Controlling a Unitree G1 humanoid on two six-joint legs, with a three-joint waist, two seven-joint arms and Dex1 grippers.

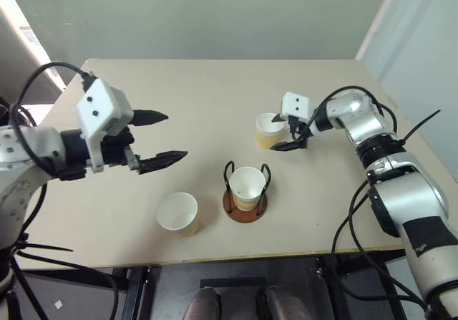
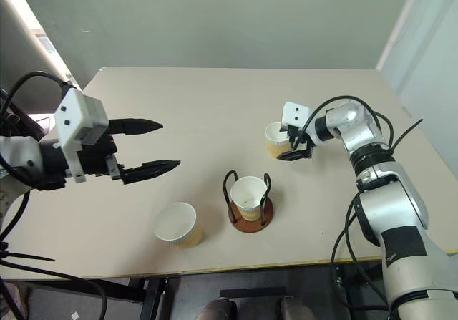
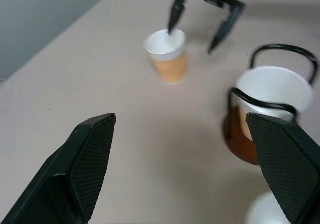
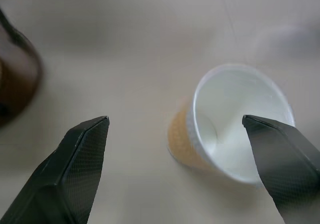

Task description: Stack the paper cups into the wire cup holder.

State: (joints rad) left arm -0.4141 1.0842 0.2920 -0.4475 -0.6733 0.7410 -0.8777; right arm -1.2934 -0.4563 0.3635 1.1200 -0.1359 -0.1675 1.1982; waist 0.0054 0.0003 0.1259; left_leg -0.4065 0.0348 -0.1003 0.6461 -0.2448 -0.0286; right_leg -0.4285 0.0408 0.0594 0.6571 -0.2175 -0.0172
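Observation:
One paper cup (image 1: 247, 187) stands in the wire cup holder (image 1: 245, 210) near the table's front middle. A second paper cup (image 1: 177, 213) stands upright to the holder's left, near the front edge. The third paper cup (image 1: 268, 131) stands behind and to the right of the holder. My right gripper (image 1: 279, 133) is open at this cup, one finger over its rim and the other beside its wall; in the right wrist view the cup (image 4: 235, 124) lies between the fingers. My left gripper (image 1: 175, 135) hangs open and empty above the table, left of the holder.
The beige table (image 1: 179, 84) has a wall behind it. Its front edge runs just below the holder and the front cup. Black cables hang by both arms at the table's sides.

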